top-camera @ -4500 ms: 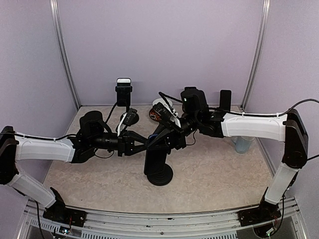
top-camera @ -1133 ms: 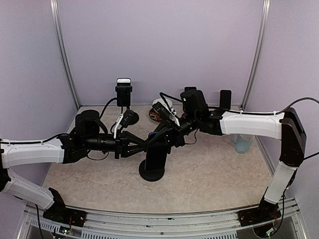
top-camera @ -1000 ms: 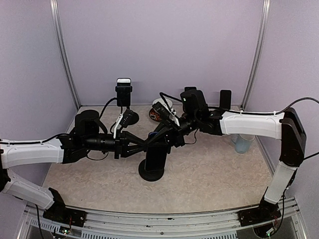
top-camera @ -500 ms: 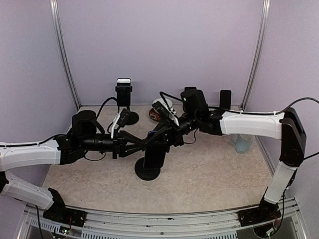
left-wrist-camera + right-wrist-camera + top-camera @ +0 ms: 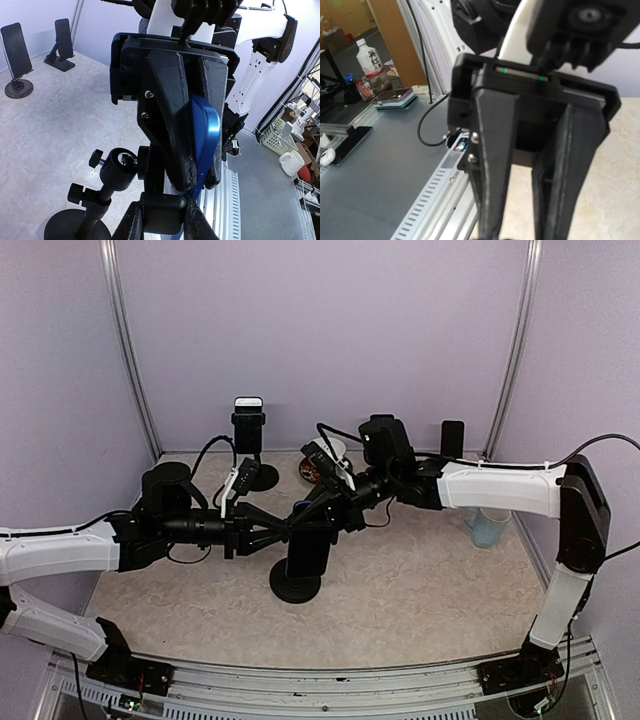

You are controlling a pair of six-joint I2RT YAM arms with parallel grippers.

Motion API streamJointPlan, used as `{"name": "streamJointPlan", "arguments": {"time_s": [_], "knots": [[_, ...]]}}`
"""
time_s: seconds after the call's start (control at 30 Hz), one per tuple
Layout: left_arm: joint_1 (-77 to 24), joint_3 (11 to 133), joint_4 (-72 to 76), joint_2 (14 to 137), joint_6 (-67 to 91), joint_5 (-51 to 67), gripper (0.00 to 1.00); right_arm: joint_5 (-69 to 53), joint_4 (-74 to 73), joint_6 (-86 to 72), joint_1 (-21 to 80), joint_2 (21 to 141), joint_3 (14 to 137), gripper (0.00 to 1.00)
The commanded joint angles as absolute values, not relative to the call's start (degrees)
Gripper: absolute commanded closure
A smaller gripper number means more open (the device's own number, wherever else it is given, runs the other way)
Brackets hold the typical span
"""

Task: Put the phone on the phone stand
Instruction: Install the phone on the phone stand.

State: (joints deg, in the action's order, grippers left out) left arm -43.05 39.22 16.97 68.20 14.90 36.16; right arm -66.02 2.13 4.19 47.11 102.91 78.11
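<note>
Beige table point(image 5: 450, 580): L claw point(image 5: 287, 531), from 9 o'clock, nips phone stand narrowly, prob. steadying it; R claw point(image 5: 325, 519), 2 o'clock, nearly closed, holds blue phone.

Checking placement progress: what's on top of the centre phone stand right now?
A blue-edged phone, gripped by the right hand, stands above the phone stand. The right hand and phone hide the stand's top, so seating cannot be judged.
</note>
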Motion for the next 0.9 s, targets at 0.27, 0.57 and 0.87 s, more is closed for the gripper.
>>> {"name": "streamJointPlan", "arguments": {"time_s": [0.27, 0.57, 0.87], "knots": [[-41.22, 40.35, 25.75, 60.93, 13.19, 38.52, 1.0, -62.1, -6.76, -0.65, 40.24, 107.67, 77.41, 1.0], [-40.8, 40.32, 25.37, 60.43, 13.07, 38.24, 1.0, -61.95, -7.83, -0.53, 39.14, 108.27, 76.9, 1.0], [-40.34, 40.25, 26.43, 60.7, 14.02, 38.36, 1.0, -60.27, -11.21, 0.1, 38.62, 109.97, 78.27, 1.0]]}}
